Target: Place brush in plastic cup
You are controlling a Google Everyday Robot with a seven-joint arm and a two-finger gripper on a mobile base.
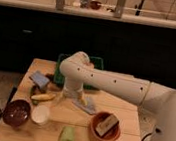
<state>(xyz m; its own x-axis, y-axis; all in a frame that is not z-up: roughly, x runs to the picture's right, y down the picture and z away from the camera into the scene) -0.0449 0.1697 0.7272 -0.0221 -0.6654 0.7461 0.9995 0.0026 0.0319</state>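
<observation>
The pale-green plastic cup (67,136) sits near the table's front edge, between the white cup and the orange bowl. My gripper (70,92) points down at the middle of the table, behind the cup and to the right of the banana. The white arm reaches in from the right. I cannot pick out the brush.
A dark brown bowl (16,112) and a white round cup (40,114) stand front left. An orange bowl (113,135) holding a sponge is front right. A yellow banana (43,97), a blue object (40,80), a grey-blue cloth (89,106) and a green tray (97,64) lie around the gripper.
</observation>
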